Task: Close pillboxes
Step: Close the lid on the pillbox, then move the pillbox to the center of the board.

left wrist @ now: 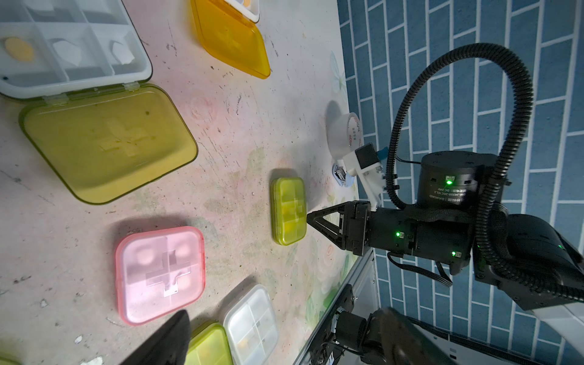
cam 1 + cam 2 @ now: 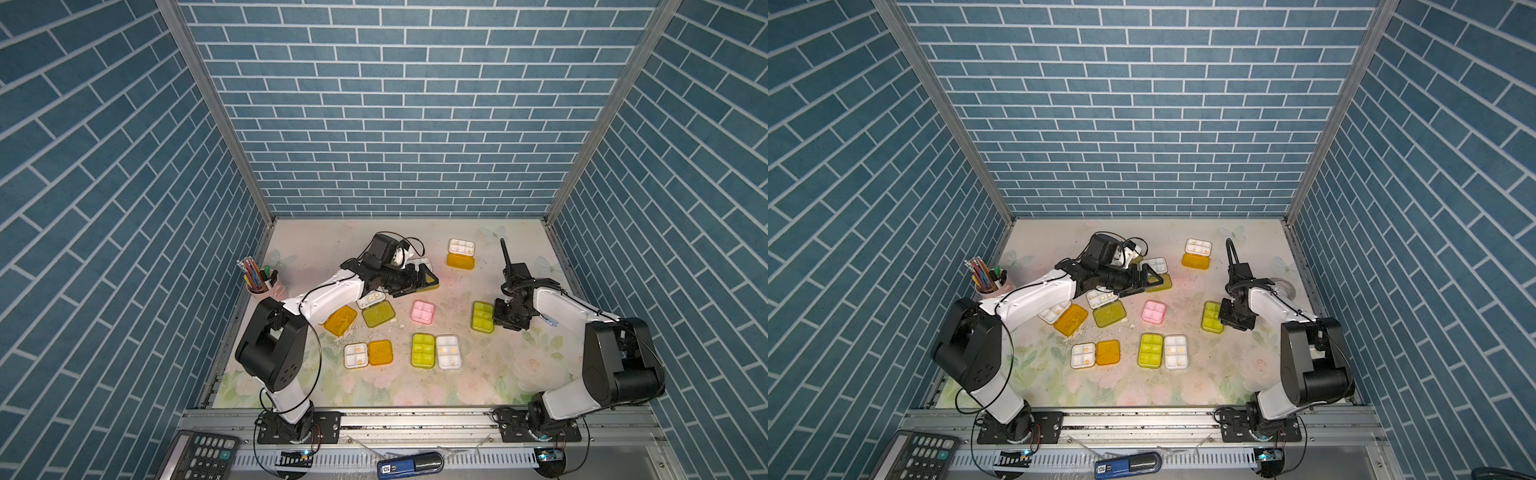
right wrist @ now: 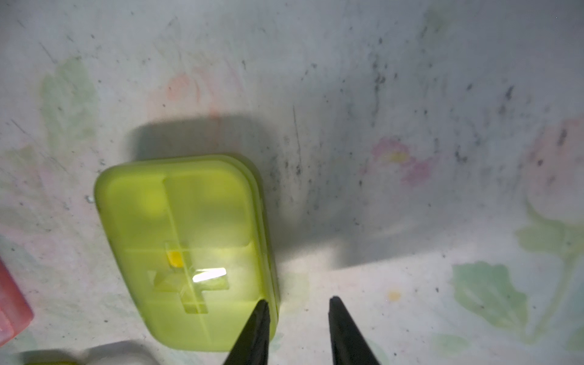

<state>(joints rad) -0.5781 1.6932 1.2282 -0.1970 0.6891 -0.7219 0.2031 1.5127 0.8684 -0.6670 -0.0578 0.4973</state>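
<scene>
Right gripper (image 3: 297, 301) (narrowly parted, empty) hangs beside shut green pillbox (image 3: 186, 237) containing yellow pill (image 3: 174, 258).

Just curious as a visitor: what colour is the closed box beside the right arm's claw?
Translucent yellow-green; the pillbox shows best in the right wrist view.

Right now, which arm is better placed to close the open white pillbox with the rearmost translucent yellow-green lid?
Left. The left gripper hangs over that open pillbox; the right gripper sits beside a closed yellow-green pillbox.
</scene>
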